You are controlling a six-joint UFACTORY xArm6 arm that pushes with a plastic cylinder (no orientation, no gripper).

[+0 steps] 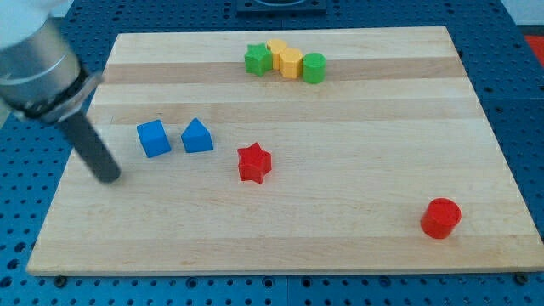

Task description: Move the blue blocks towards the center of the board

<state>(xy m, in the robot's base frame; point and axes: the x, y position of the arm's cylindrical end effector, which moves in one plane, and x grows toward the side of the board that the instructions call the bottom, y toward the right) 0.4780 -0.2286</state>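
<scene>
Wooden board (340,229) carries blocks — blue (153,138), red (253,162); green (257,59), yellow (291,63).

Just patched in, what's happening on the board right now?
My tip sits at the view's left, just left of the blue cube and not touching it. The blue triangular block stands close beside the cube on its right, and both are still left of the board's middle. The red star lies right of them. I'm placed to push the blue blocks rightward toward the center.
</scene>
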